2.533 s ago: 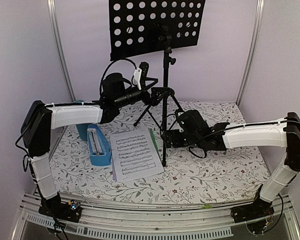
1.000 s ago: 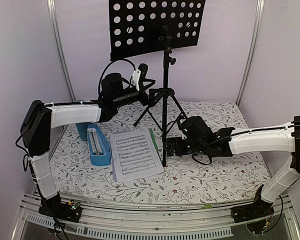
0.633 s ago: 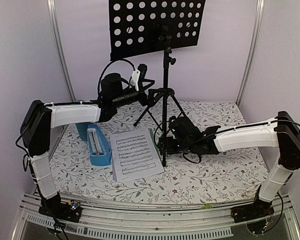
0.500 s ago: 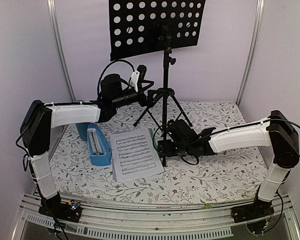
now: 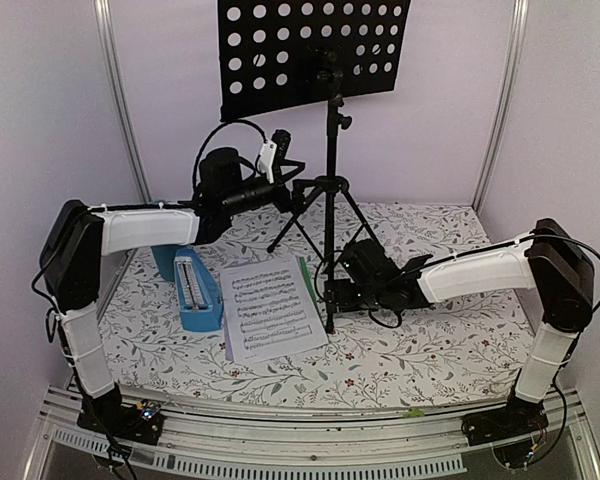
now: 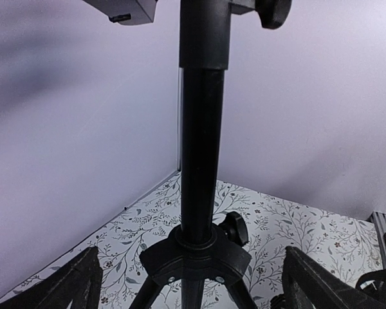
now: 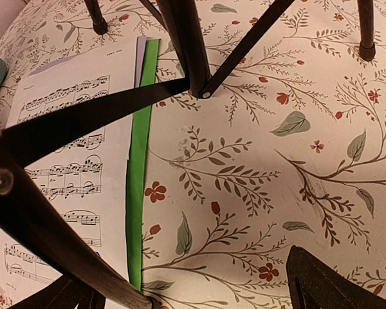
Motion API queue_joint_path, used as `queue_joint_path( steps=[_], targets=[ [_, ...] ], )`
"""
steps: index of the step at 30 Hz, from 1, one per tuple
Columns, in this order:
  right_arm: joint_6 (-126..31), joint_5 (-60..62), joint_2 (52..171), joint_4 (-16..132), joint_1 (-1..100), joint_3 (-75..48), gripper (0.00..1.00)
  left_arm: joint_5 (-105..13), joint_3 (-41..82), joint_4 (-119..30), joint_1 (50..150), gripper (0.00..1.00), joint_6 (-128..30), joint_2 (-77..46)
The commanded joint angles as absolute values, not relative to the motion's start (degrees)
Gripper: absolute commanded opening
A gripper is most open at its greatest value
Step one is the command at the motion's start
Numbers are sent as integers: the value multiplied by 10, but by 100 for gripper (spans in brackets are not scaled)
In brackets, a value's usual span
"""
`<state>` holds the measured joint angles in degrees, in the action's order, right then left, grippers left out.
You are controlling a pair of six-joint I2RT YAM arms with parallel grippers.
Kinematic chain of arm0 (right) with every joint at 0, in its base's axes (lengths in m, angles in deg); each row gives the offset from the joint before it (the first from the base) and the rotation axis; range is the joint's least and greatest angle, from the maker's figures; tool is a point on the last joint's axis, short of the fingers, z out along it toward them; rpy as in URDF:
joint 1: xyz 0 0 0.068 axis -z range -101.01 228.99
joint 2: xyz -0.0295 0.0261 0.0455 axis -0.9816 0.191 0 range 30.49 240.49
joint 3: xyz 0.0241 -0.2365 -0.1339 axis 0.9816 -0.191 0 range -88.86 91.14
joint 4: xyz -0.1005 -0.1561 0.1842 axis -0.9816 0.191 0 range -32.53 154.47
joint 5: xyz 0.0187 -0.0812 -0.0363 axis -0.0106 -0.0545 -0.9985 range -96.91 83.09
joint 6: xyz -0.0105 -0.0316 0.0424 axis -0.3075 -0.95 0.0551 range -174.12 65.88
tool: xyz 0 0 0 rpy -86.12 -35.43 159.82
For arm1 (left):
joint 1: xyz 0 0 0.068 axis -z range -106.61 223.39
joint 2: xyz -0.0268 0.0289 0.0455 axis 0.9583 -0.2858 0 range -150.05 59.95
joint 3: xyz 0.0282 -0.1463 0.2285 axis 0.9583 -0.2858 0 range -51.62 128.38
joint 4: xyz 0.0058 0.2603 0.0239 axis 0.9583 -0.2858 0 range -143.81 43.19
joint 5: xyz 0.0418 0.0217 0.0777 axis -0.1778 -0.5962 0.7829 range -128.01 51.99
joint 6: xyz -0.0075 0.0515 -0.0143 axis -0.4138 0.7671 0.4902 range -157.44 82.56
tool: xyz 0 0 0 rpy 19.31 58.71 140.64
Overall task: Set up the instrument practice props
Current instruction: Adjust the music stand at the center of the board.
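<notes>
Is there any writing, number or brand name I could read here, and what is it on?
No legible words or numbers anywhere.
White sheet-music page: printed staves and notes only, no readable words.
Small blue pyramid-shaped metronome: marks on its pale face, too small to read.

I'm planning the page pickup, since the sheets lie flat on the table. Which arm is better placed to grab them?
Right, probably. The right gripper sits low beside the green edge of the sheet-music pages; the left gripper is up at the pole of the music stand, well off the table.
</notes>
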<state>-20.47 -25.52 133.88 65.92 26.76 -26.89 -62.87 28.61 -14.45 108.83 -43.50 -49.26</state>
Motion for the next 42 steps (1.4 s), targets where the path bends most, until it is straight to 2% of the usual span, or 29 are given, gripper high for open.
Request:
queue_joint_path(
  steps=[1,27,42],
  targets=[
    [-202,-265,1334,658,287,-294,99,-626,307,-137,1082,98,-438,-502],
    [-219,-253,1291,644,370,-351,99,-612,332,-166,1084,94,-425,-557],
    [-225,-233,1257,617,430,-410,99,-564,368,-221,1099,95,-416,-594]
  ],
)
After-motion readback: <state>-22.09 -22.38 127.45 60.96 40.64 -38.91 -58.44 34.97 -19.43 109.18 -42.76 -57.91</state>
